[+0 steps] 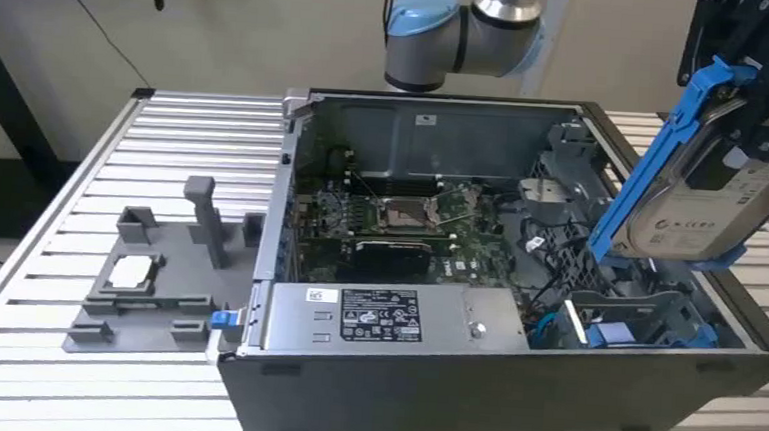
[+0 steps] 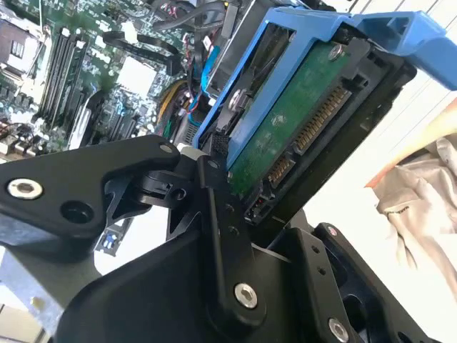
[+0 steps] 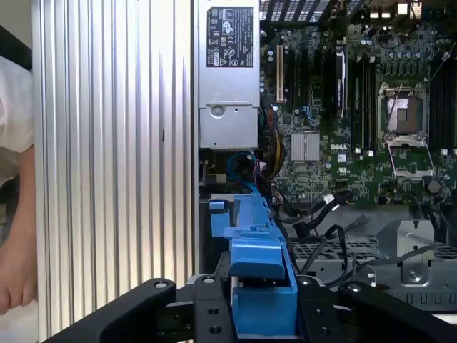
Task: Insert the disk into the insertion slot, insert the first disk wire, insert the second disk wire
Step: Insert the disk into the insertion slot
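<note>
One disk (image 1: 699,220), clipped in its blue frame, hangs tilted in your claw (image 3: 263,289), whose fingers (image 3: 208,304) are clamped on either side of the frame. It is in the air above the insertion slot (image 1: 638,321), not touching it. You will find that slot in the corner of the computer case (image 1: 480,402) nearest the edge of the desk (image 1: 189,133) at the exterior view's right. Just beside the slot lies the grey power supply (image 1: 378,317), and behind both, the motherboard (image 1: 404,222). A grey fixture (image 1: 153,282) rests on the desk toward the edge at the exterior view's left, well apart from the disk.
</note>
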You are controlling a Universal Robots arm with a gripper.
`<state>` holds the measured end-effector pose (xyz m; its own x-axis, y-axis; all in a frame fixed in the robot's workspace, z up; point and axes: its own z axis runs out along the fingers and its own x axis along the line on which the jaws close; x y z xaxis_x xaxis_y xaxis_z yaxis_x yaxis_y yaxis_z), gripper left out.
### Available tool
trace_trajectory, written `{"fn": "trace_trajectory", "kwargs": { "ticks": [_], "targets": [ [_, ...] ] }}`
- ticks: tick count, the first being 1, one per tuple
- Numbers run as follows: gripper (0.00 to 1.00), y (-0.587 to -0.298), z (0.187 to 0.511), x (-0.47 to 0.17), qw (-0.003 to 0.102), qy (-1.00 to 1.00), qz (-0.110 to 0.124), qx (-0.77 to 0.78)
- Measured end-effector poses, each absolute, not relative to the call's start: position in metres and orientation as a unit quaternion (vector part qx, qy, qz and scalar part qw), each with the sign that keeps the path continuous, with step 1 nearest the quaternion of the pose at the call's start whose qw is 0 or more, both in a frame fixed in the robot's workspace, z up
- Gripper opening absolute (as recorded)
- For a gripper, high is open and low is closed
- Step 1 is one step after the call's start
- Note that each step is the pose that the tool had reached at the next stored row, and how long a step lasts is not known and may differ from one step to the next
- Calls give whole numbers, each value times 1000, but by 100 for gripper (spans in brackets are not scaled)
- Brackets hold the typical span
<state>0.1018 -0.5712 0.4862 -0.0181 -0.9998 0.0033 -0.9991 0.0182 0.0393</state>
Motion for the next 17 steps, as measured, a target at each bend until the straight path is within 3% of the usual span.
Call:
{"fn": "trace_trajectory", "kwargs": {
  "ticks": [17],
  "targets": [
    [33,-571,467,104,15,-713,-12,701]
  ]
}}
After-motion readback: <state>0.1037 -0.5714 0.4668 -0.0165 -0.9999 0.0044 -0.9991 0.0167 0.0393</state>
